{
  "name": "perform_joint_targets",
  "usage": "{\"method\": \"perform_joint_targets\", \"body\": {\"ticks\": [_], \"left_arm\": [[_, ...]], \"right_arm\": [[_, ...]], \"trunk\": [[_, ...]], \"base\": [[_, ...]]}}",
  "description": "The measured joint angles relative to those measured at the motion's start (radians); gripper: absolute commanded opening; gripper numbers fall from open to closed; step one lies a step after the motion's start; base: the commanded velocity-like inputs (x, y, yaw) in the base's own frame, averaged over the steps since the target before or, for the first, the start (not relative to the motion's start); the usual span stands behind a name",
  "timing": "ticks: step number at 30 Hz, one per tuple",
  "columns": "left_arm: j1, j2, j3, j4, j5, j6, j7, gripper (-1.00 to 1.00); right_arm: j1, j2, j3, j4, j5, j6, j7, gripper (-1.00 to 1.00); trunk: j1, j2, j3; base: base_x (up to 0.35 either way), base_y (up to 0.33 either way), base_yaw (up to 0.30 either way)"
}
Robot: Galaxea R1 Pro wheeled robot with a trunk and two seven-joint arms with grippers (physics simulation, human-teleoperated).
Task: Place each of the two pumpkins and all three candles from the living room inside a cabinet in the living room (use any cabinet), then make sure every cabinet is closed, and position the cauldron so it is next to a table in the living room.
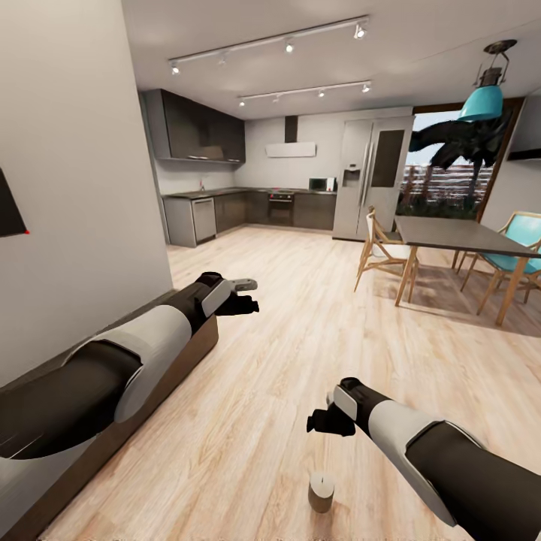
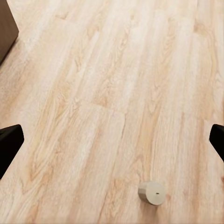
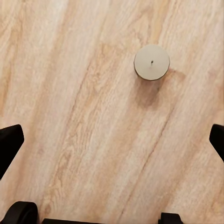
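One candle (image 1: 321,491) is seen standing upright on the wooden floor (image 1: 300,338), in the lower middle of the head view, with its long axis vertical and its wick on top. The right tool (image 1: 321,421) is held above the floor, near the candle but not touching it; in the head view the candle is placed just below that tool in the frame, that is, nearer to the robot than the tool. In the right wrist view the candle (image 3: 151,62) is shown from almost straight above, in the upper right of the frame, and both black fingers (image 3: 9,142) are kept far apart at the frame edges, with nothing held between them. The left tool (image 1: 242,296) is found at the middle left of the head view, beside the end of the dark cabinet (image 1: 197,347), well apart from the candle; its fingers (image 2: 8,142) are also spread wide and empty, and the candle (image 2: 151,192) is seen low in that frame. The right arm is judged to be the nearer one, so a pull back toward the robot and a descent are probably required.
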Motion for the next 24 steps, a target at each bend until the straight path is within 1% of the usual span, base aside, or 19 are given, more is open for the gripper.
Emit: {"method": "perform_joint_targets", "body": {"ticks": [10, 17, 23, 24], "left_arm": [[0.0, 0.0, 0.0, 0.0, 0.0, 0.0, -0.001, 1.0], [0.0, 0.0, 0.0, -0.001, 0.0, 0.0, 0.001, 1.0], [0.0, 0.0, 0.0, -0.001, 0.001, 0.0, 0.001, 1.0], [0.0, 0.0, 0.0, 0.0, 0.0, 0.0, 0.002, 1.0]], "right_arm": [[0.003, -0.001, 0.0, 0.001, 0.001, -0.002, -0.004, 1.0], [0.017, 0.003, 0.004, 0.0, 0.002, -0.002, -0.008, 1.0], [0.02, 0.004, 0.035, 0.0, 0.002, -0.001, -0.011, 1.0], [0.02, 0.004, 0.068, 0.0, 0.003, -0.001, -0.011, 1.0]], "trunk": [[0.038, -0.07, -0.047], [0.065, -0.119, -0.08], [0.088, -0.161, -0.108], [0.092, -0.168, -0.113]], "base": [[0.0, 0.0, 0.0], [0.0, 0.0, 0.0], [0.0, 0.0, 0.0], [0.0, 0.0, 0.0]]}}
